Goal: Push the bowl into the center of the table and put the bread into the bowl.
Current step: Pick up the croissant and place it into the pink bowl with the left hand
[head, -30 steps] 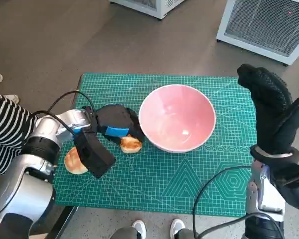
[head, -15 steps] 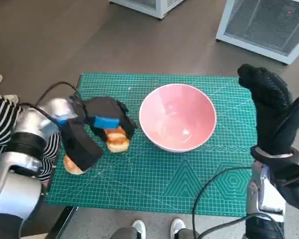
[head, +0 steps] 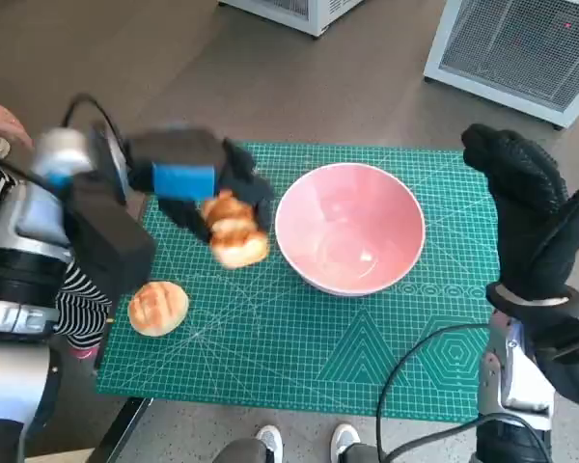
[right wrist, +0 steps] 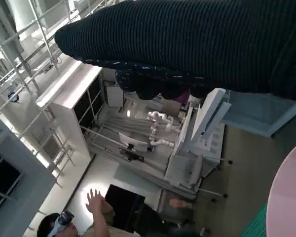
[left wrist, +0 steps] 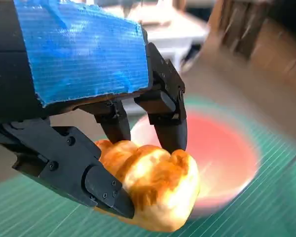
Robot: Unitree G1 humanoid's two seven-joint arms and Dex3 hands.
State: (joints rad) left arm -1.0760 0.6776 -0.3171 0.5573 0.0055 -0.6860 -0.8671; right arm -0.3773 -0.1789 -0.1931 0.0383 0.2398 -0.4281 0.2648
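A pink bowl (head: 349,240) stands on the green cutting mat (head: 367,347), a little right of its middle. My left hand (head: 195,178) grips a golden bread roll (head: 234,231) and holds it lifted above the mat, just left of the bowl's rim. The left wrist view shows the black fingers (left wrist: 164,118) clamped round the roll (left wrist: 150,185), with the bowl (left wrist: 222,158) blurred behind it. A second roll (head: 158,308) lies on the mat near its left front corner. My right hand (head: 531,217) stands raised with its fingers apart at the mat's right edge, holding nothing.
White cabinets with grilles (head: 521,43) stand on the floor beyond the table. A person in a striped sleeve (head: 72,294) is at the left edge, and shoes (head: 270,444) show below the table's front. Black cables (head: 405,386) hang at the front right.
My left hand has closed on one roll and lifted it up off the mat, rising beside the bowl. The other roll stays on the mat. The right hand has not moved.
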